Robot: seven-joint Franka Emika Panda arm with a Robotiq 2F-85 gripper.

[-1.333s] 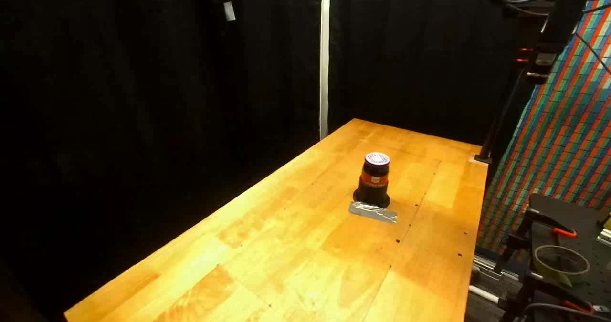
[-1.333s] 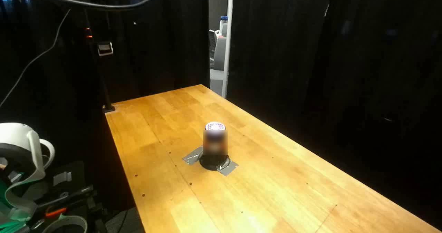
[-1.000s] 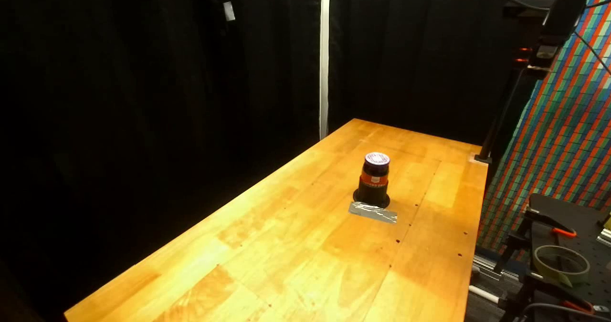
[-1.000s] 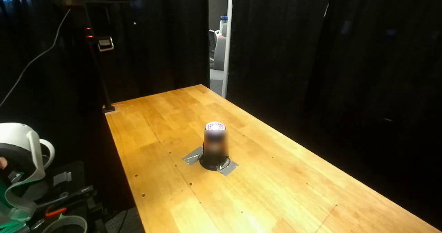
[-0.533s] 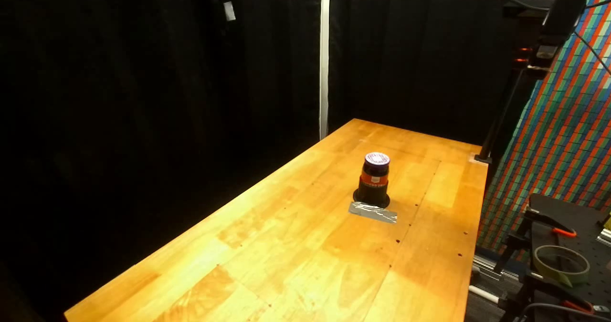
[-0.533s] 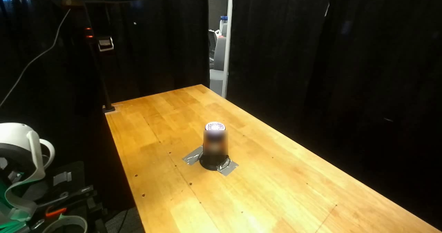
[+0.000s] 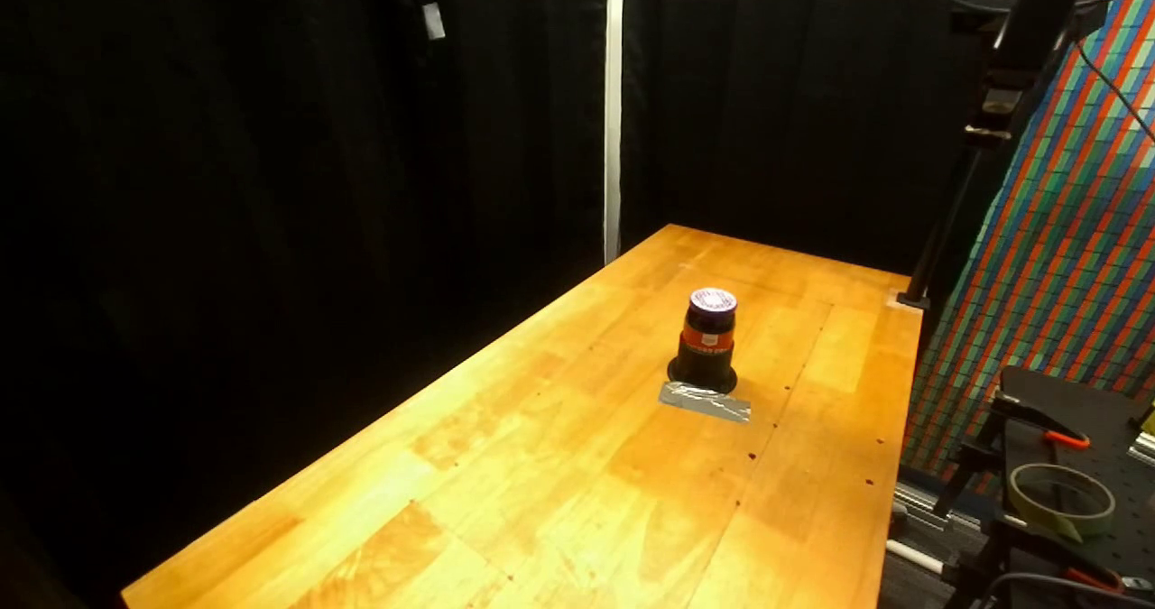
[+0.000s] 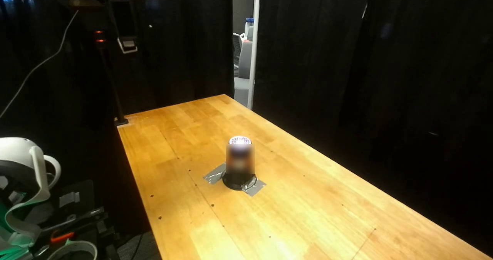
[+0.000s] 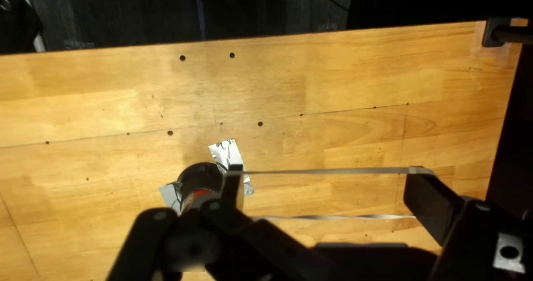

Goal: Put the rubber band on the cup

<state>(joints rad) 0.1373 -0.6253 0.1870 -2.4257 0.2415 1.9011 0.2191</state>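
Note:
The cup, a dark upright cylinder with an orange-red ring and pale top, stands on the wooden table in both exterior views (image 7: 707, 343) (image 8: 240, 163). In the wrist view its dark base (image 9: 202, 175) shows at lower left, partly hidden behind the left finger. My gripper (image 9: 326, 177) is open, its fingers wide apart. The pale rubber band (image 9: 366, 171) is looped around both fingers and stretched in two strands between them, the lower one twisted. The band is above the table, with the cup left of the loop in the wrist view. The fingers cannot be clearly made out in the exterior views.
Silver tape (image 7: 706, 401) lies at the cup's foot. A dark pole (image 7: 920, 275) stands at the table's far corner. A dark arm part (image 7: 1038, 18) hangs high beside it. A tape roll (image 7: 1062, 499) lies on a side cart. The table (image 7: 505, 501) has small holes.
The dark arm part and its cable rise slightly, then shift sideways: leftward in one exterior picture, rightward in the other. The cup and the table have not moved.

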